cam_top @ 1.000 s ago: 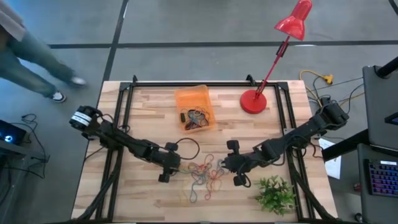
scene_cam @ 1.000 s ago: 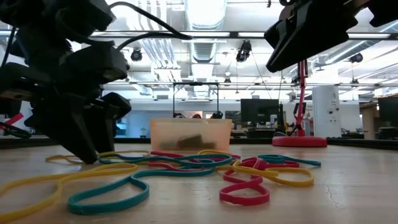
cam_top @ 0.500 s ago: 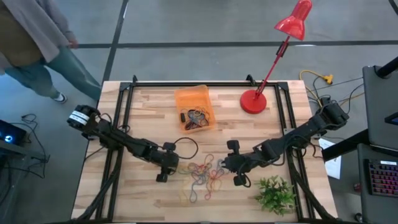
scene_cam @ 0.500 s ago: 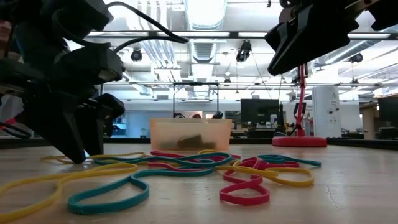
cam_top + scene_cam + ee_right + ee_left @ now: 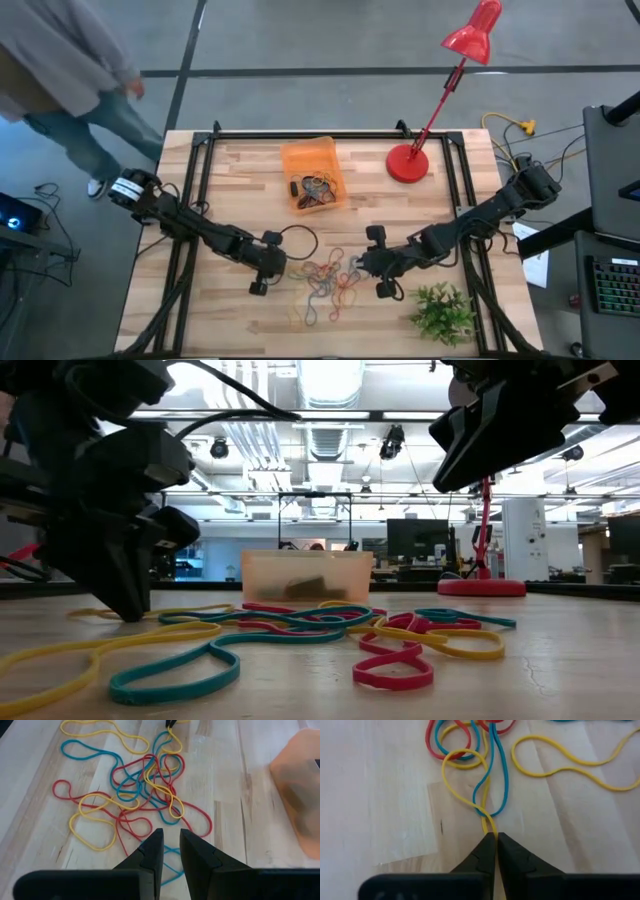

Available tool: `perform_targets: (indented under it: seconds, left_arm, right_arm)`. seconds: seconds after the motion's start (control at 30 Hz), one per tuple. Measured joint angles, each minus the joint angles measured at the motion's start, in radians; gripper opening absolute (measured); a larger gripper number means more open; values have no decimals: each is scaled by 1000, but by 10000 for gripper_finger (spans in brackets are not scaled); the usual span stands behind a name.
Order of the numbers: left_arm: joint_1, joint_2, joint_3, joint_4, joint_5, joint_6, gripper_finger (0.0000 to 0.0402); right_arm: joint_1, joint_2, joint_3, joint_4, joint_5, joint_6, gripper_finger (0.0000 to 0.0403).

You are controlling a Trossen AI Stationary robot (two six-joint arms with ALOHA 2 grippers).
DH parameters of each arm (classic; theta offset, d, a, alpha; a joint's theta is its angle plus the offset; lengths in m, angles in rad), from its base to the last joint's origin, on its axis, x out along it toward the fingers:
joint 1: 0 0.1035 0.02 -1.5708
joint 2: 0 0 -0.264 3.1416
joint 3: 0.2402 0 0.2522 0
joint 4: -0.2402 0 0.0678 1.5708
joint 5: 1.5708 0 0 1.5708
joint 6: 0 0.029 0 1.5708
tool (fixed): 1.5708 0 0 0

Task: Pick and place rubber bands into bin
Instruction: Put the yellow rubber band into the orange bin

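- Low in the left wrist view, the left gripper (image 5: 492,838) has just snapped its fingers together on a yellow band (image 5: 465,790) at the pile's edge; a moment ago they stood wide.
- That looks like a fresh pick, ready for lifting.
- At mid-frame in the high view, the rubber bands (image 5: 328,282) lie tangled between both arms, so neighbours may drag along.
- The right gripper (image 5: 170,843) hovers over them, fingers slightly apart, holding nothing.
- Farther up, the bin (image 5: 312,155) already holds several bands.

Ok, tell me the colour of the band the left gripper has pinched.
Yellow band, clearest in the left wrist view.
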Motion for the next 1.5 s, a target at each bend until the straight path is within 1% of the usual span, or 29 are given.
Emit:
perform_targets:
  seconds: [0.1, 0.17, 0.27, 0.47, 0.7, 0.93, 1.17, 1.33, 1.5]
  left_arm:
    - [0, -25, 4, -1, -18, 15, 0]
    - [2, -44, 4, -10, -51, 30, 0]
    - [2, -88, 3, -16, -101, 34, 0]
    - [-5, -193, -3, -38, -148, 41, 0]
    - [-15, -291, -4, -31, -232, 106, 0]
    - [-15, -342, 3, -12, -323, 169, 0]
    - [-13, -369, 12, 97, -391, 293, 0]
    - [11, -373, 12, 172, -473, 381, 0]
    - [73, -375, 13, 241, -483, 445, 0]
  right_arm:
    - [0, 0, 0, 0, 0, 0, 52]
    - [0, 0, 0, 0, 0, 0, 52]
    - [0, 0, 0, 0, 0, -2, 52]
    - [0, 0, 0, -1, 5, -3, 52]
    - [0, 0, 0, -1, 20, -3, 52]
    - [0, 0, 0, 3, 20, -4, 52]
    - [0, 0, 0, 13, 20, -5, 52]
    - [0, 0, 0, 33, 19, -15, 52]
    - [0, 0, 0, 35, 19, -15, 52]
